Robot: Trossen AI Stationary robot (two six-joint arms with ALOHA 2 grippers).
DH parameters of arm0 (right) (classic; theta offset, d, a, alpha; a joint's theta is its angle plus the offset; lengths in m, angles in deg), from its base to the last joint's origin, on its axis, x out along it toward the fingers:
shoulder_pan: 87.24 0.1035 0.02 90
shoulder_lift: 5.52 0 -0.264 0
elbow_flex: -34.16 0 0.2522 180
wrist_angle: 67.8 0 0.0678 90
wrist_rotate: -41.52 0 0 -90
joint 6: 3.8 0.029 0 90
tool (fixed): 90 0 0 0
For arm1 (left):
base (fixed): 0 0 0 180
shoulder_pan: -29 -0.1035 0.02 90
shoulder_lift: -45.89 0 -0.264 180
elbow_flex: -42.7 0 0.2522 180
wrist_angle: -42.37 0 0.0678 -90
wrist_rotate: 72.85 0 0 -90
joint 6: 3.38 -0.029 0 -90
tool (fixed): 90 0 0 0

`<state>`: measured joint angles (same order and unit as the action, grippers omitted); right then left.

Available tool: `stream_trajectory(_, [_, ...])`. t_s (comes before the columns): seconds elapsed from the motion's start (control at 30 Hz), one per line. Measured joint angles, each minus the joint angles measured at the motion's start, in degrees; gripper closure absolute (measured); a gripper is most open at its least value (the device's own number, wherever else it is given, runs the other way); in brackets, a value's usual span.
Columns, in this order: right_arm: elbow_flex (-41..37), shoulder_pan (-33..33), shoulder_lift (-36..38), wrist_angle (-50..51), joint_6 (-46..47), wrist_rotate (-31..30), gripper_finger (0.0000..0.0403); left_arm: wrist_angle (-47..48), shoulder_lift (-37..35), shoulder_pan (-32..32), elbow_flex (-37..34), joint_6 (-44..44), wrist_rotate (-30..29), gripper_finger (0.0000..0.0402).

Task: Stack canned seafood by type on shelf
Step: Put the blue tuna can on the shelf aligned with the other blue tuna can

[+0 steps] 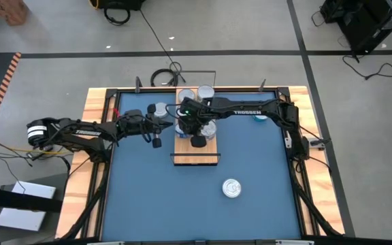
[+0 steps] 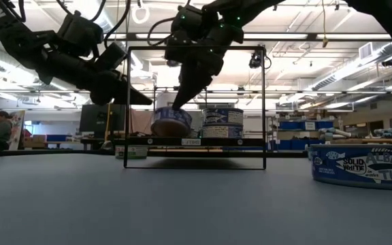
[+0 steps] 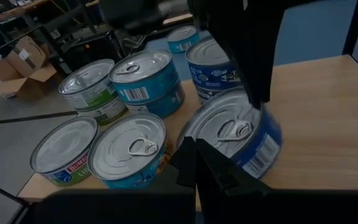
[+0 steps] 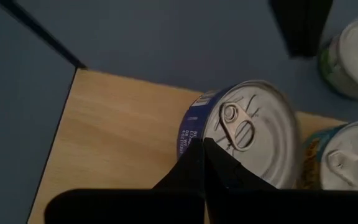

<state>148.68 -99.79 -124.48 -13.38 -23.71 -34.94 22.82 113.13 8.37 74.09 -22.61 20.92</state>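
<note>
On the light-wood shelf [image 1: 196, 151] a blue-sided tin [image 3: 235, 134] sits tilted [image 2: 172, 122], its silver pull-tab lid showing. My right gripper [image 4: 207, 155] is shut and comes down onto that lid. My left gripper [image 3: 194, 165], also shut, points at the tin's rim from the table's left side [image 1: 156, 141]. Several more tins [image 3: 132, 149] with teal, blue or green sides stand close beside it, some stacked two high [image 3: 145, 78]. My right gripper presses its shut fingertips [image 3: 257, 93] onto the blue tin's lid [image 4: 244, 134], near the rim beside the pull tab. The fingers slant down from the table's right. The tin is tipped, its lower edge on the shelf. My left gripper's tips stand at the tin's rim [image 3: 188, 134]; I cannot tell whether they touch.
A lone tuna tin [image 1: 231, 188] lies on the blue table toward the near right, large in the low view [image 2: 363, 167]. Another teal tin [image 1: 260, 117] sits beside the right arm. The shelf's thin black frame [image 2: 126, 102] rises at its ends.
</note>
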Motion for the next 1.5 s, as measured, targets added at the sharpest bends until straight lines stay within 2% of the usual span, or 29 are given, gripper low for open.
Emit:
stream_trajectory(0.37, [-1.9,-0.6,0.0,-3.1,0.3,1.2,0.0401,0.1,0.0,0.0,0.0,-0.1,0.3,0.0399])
stream_trajectory(0.73, [-2.0,-0.9,0.0,-4.6,0.3,-0.4,0.0369,-0.3,0.0,0.1,0.0,0.0,1.6,0.0399])
stream_trajectory(1.07, [-2.0,-1.0,0.0,-4.1,-0.3,-0.4,0.0398,0.3,0.1,0.1,0.0,-0.2,3.4,0.0399])
stream_trajectory(1.27, [-2.0,-1.1,0.3,-3.0,-0.6,-0.6,0.0399,0.2,2.1,-0.2,0.0,0.2,-1.1,0.0399])
stream_trajectory(1.5, [-2.0,-1.3,6.0,-3.2,-0.9,-3.9,0.0401,0.0,6.5,-1.9,-0.1,1.5,-1.8,0.0399])
